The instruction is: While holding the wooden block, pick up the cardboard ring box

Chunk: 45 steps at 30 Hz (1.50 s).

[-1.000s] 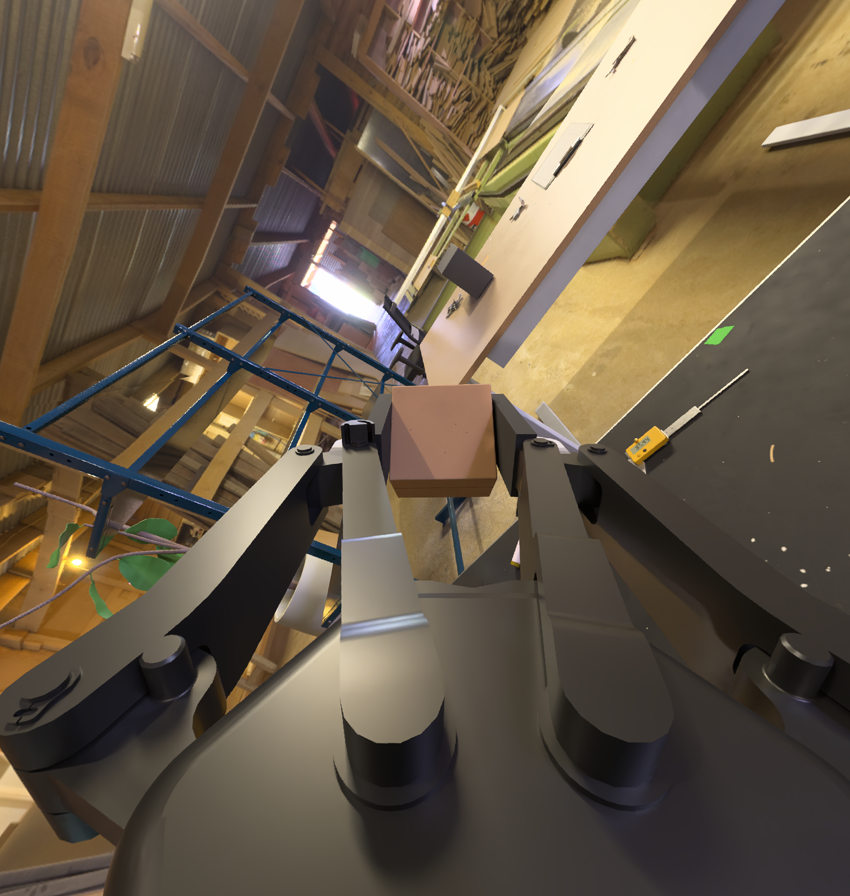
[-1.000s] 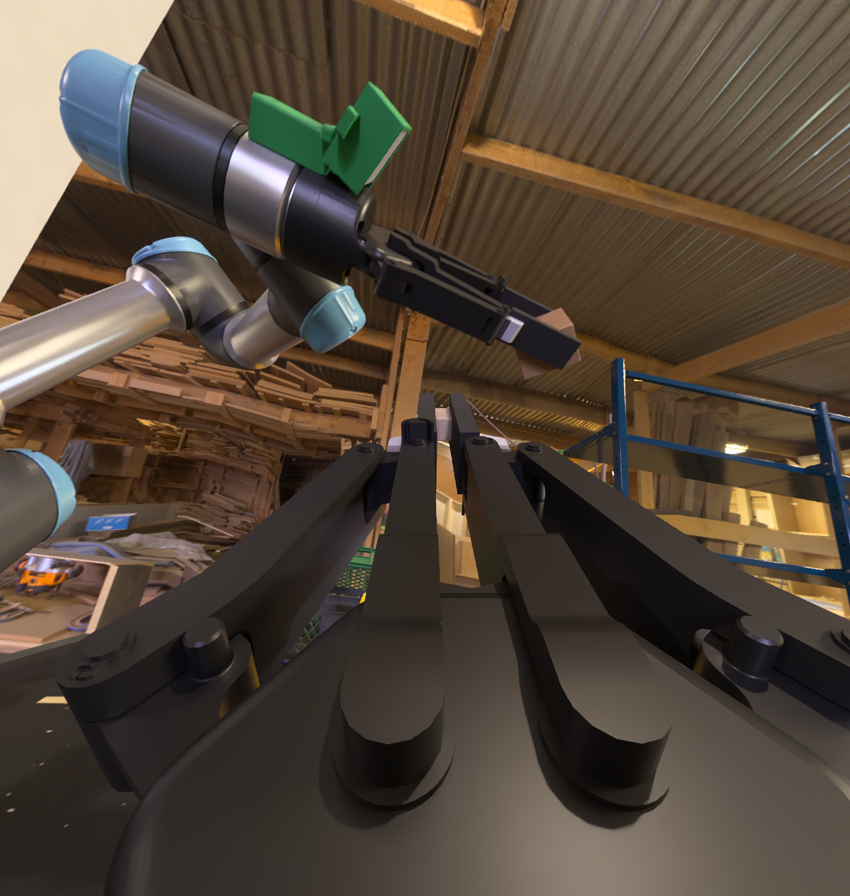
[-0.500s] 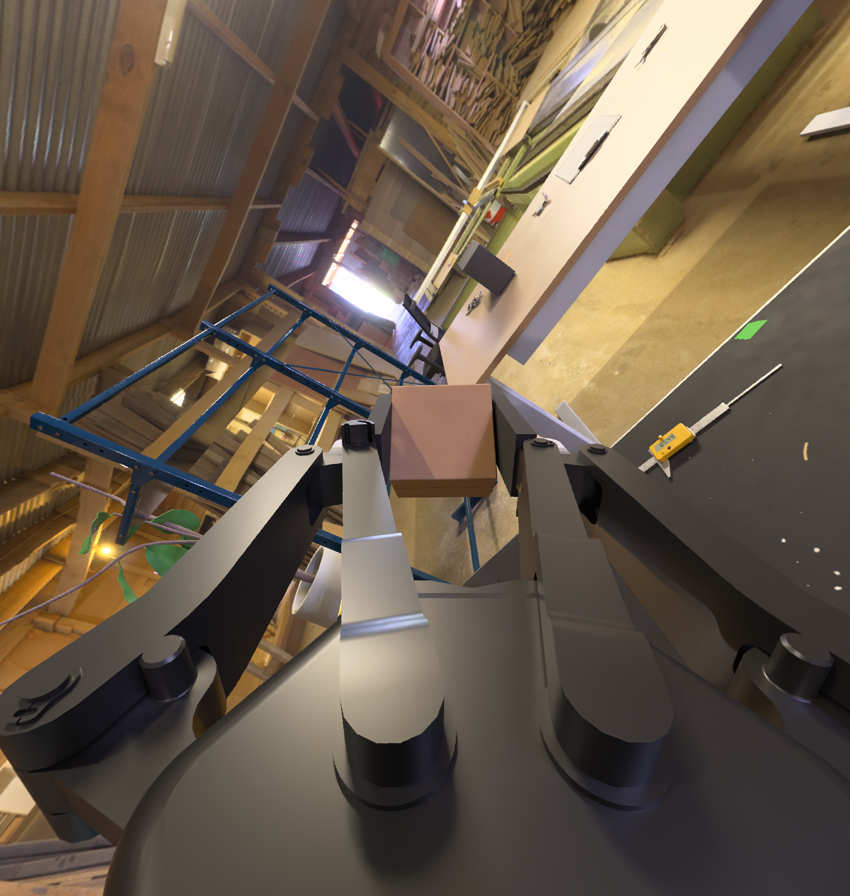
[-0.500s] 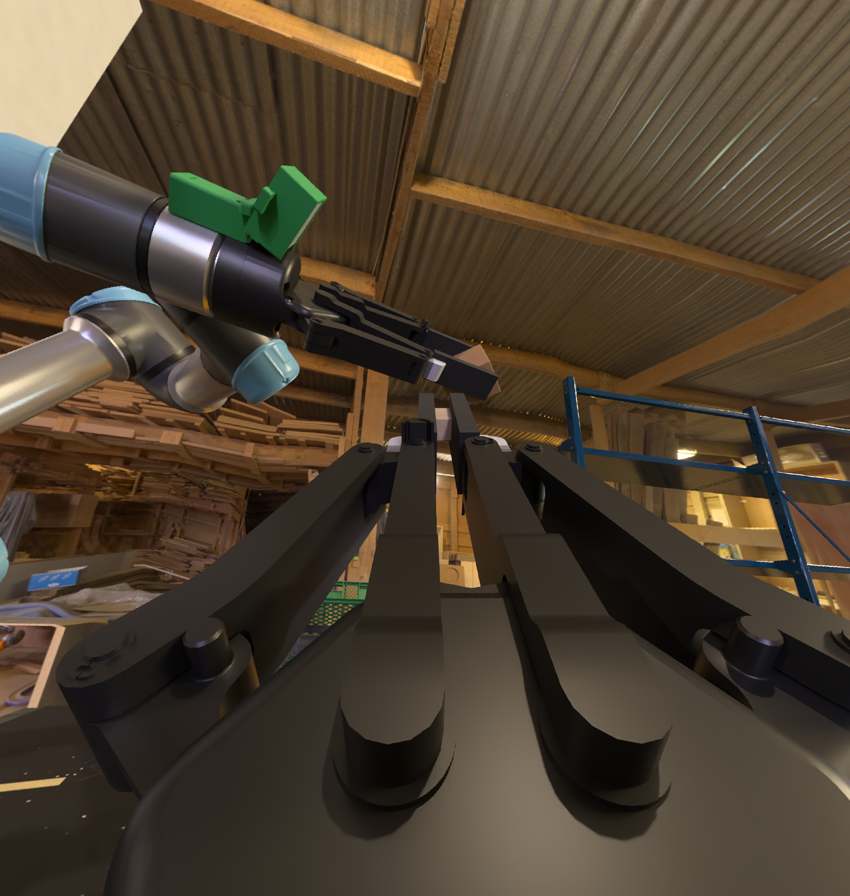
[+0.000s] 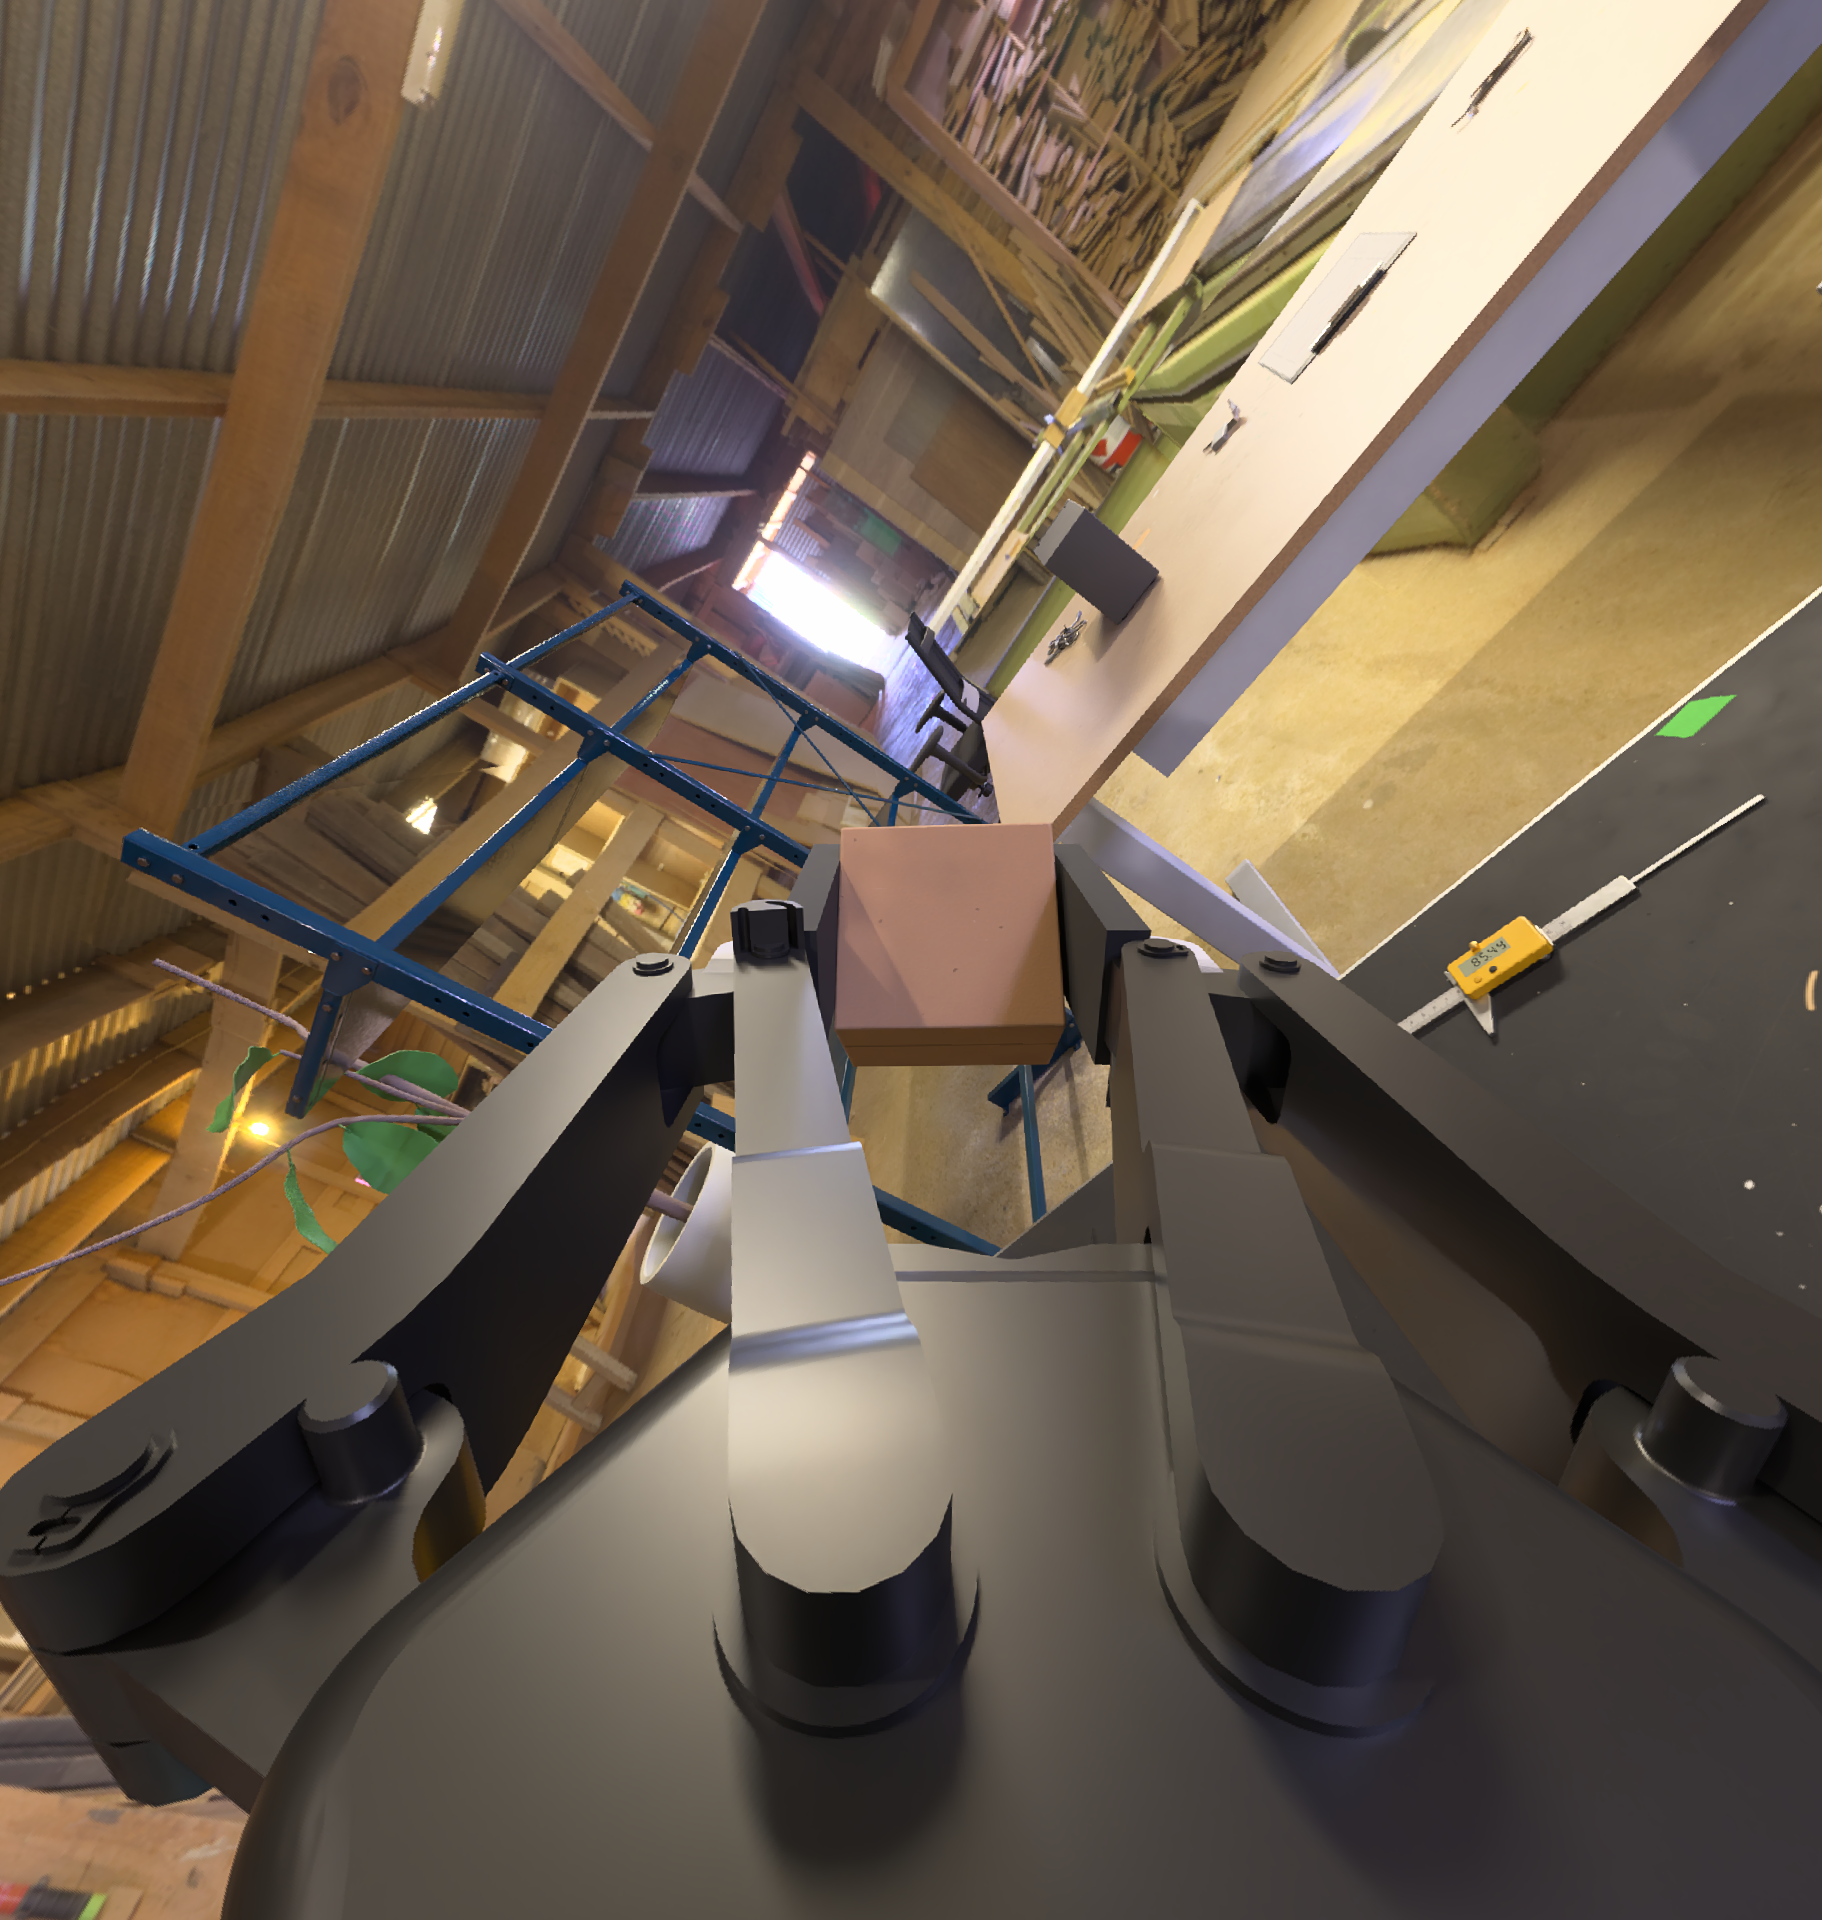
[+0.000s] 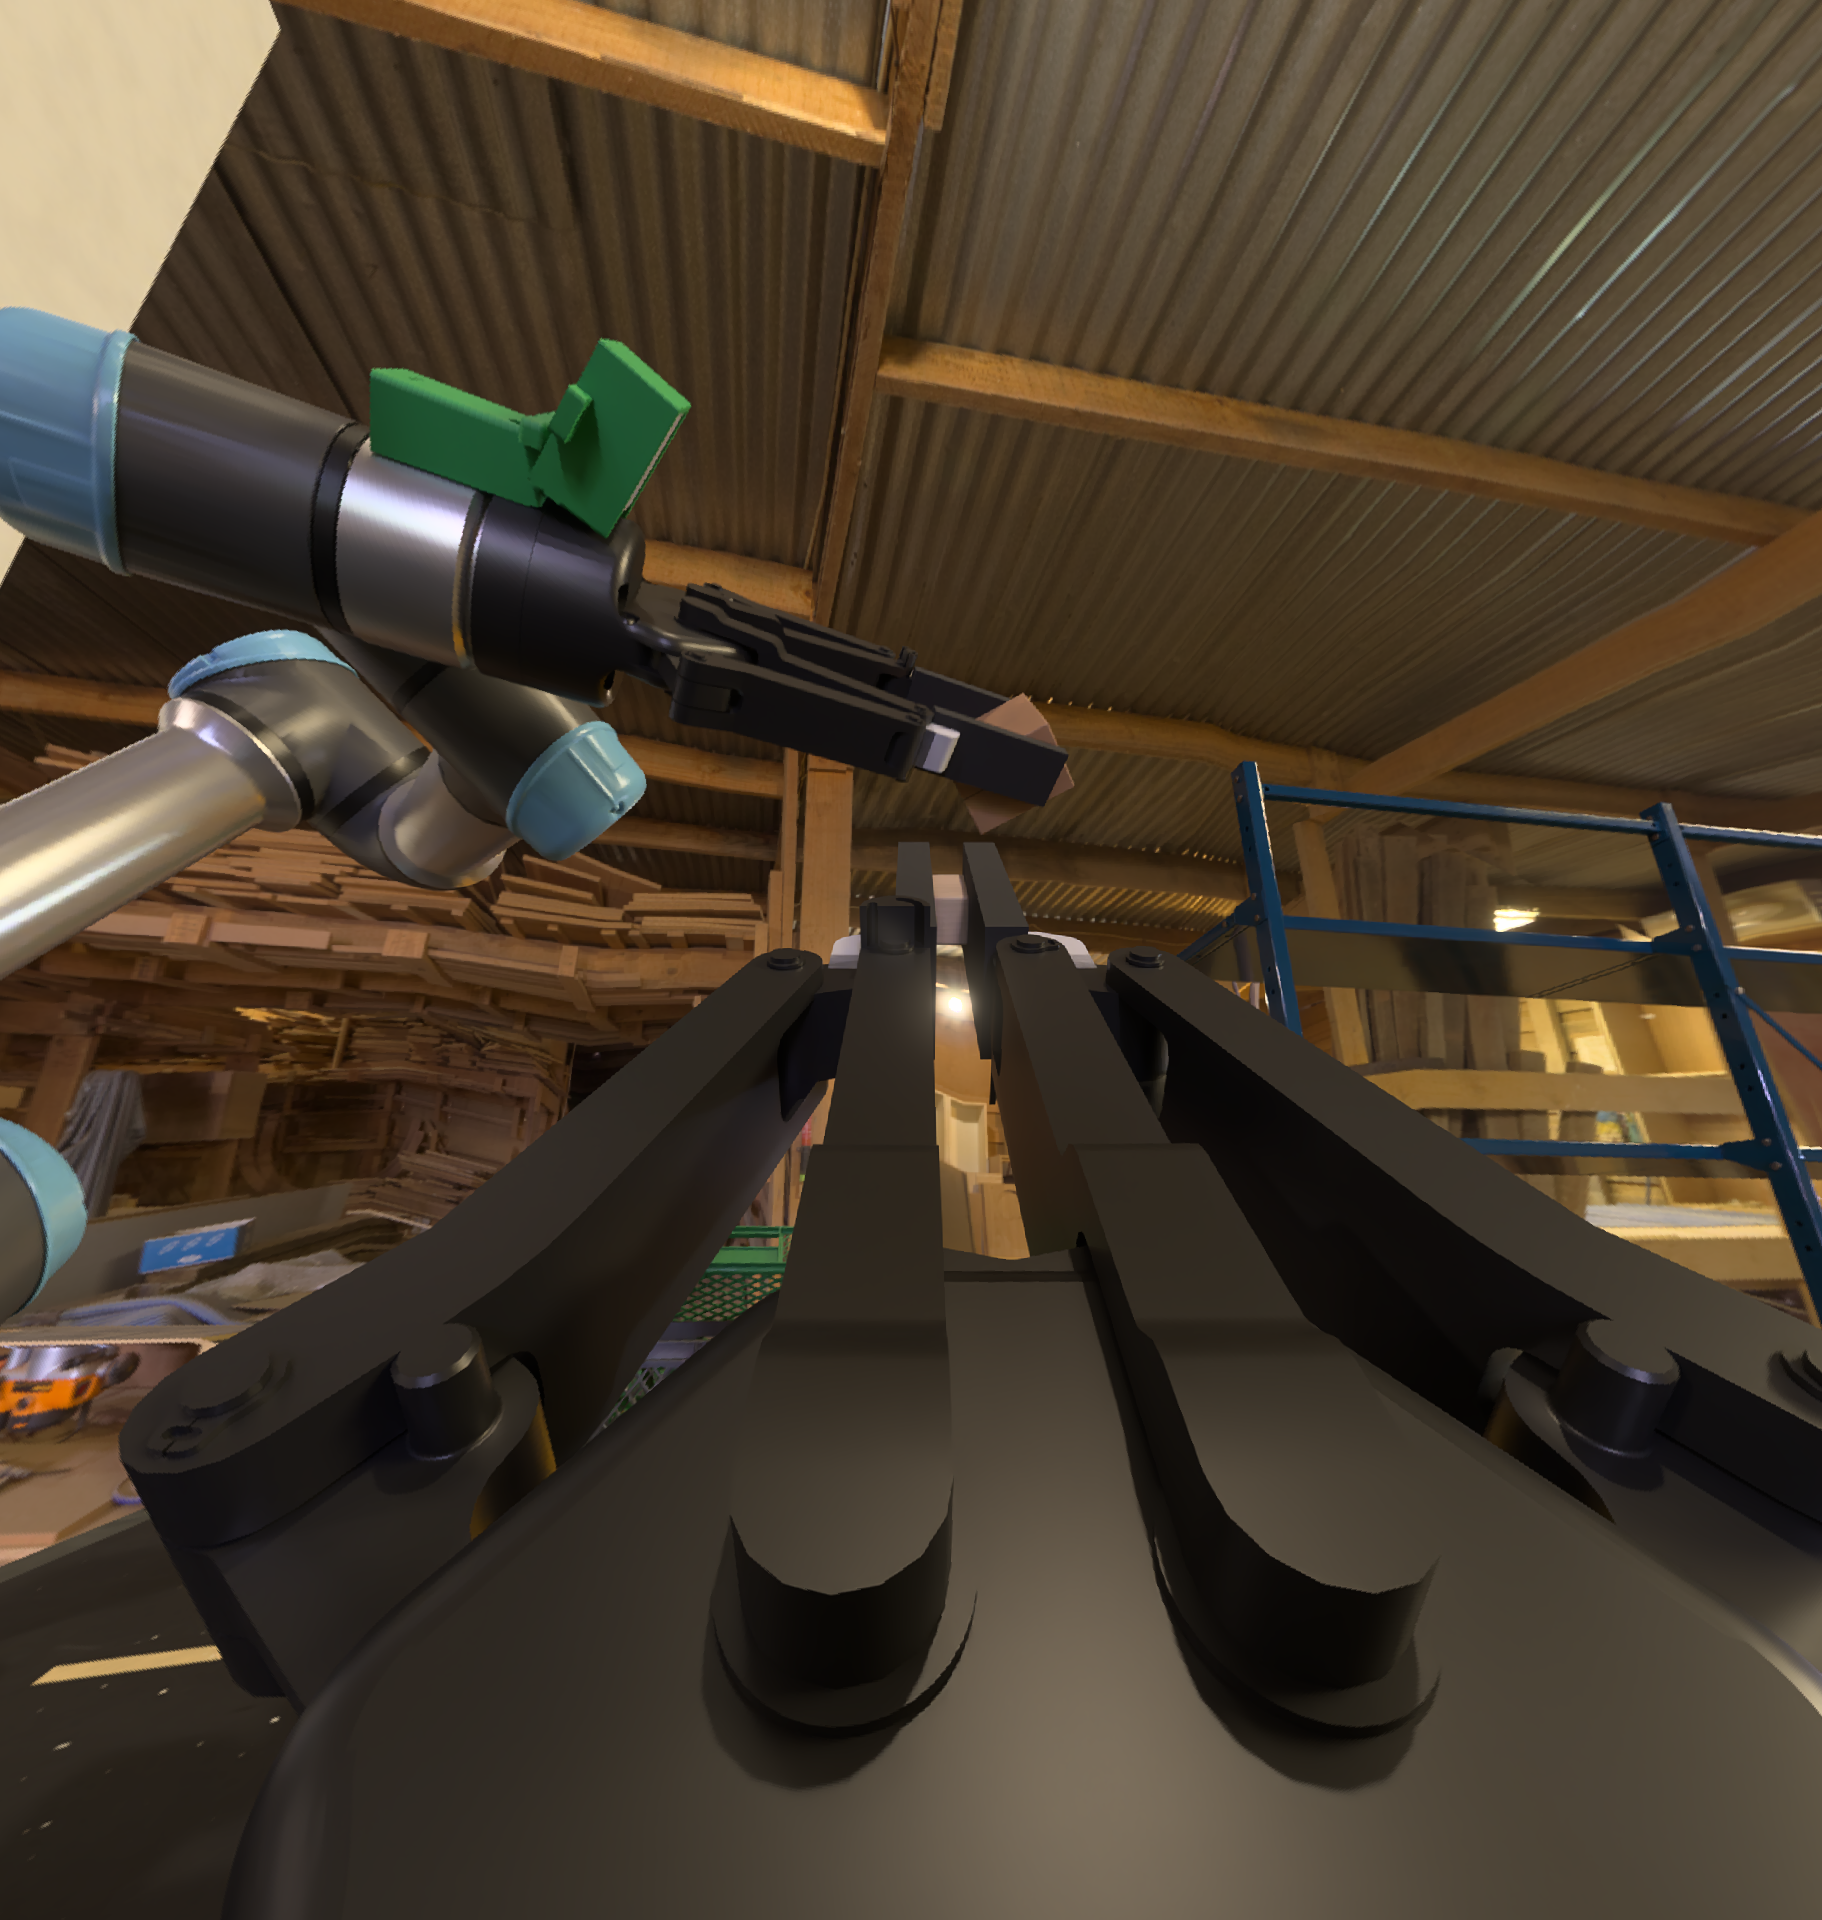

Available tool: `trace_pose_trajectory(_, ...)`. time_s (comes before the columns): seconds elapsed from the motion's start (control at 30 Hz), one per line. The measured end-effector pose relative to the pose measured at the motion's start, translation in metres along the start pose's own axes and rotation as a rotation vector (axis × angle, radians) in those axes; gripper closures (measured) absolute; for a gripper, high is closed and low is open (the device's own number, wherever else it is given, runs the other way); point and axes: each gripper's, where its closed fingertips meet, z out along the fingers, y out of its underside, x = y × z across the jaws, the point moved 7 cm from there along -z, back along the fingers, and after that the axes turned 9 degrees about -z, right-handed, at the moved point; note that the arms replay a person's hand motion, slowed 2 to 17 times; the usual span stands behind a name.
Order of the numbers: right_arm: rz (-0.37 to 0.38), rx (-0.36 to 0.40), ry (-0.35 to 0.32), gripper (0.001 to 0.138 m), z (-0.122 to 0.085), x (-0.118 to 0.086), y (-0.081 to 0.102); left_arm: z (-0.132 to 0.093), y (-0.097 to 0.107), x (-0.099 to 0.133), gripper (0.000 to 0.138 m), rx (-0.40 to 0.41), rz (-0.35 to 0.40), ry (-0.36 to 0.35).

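Wooden block sits pinched in the raised left tool, clear above the dark bench, while beside it the right tool grips a small pale item, possibly the ring box, identity unconfirmed.

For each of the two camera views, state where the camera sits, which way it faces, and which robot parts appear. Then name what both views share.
Left wrist view: on the left gripper, tilted up at rafters; its fingers clamp the wooden block.
Right wrist view: on the right gripper, facing the roof; fingers nearly closed on something pale; left arm ahead.
Shared: the block, the blue rack.
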Motion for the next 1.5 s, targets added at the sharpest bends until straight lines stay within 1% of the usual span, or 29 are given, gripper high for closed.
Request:
trace_pose_trajectory(0.23,0.028,-0.032,-0.03,0.13,0.002,-0.011,0.011,0.001,0.001,-0.008,0.087,-0.002,-0.021,-0.011)
trace_pose_trajectory(0.43,0.072,-0.071,-0.06,0.13,0.003,-0.021,0.022,0.002,0.001,-0.014,0.087,0.005,-0.044,-0.017)
trace_pose_trajectory(0.63,0.115,-0.102,-0.088,0.13,0.004,-0.03,0.033,0.002,0.002,-0.016,0.087,0.009,-0.073,-0.005)
trace_pose_trajectory(0.8,0.117,-0.108,-0.101,0.13,0.004,-0.034,0.036,0.003,0.003,-0.013,0.087,0.015,-0.107,0.023)
trace_pose_trajectory(0.93,0.111,-0.094,-0.099,0.13,0.004,-0.033,0.035,0.003,0.004,-0.008,0.087,0.02,-0.129,0.052)
trace_pose_trajectory(1.13,0.116,-0.072,-0.082,0.13,0.004,-0.026,0.03,0.003,0.005,0.002,0.087,0.036,-0.167,0.095)
trace_pose_trajectory(1.5,0.106,-0.048,-0.037,0.13,0.003,-0.01,0.024,0.006,0.008,0.024,0.087,0.073,-0.281,0.21)
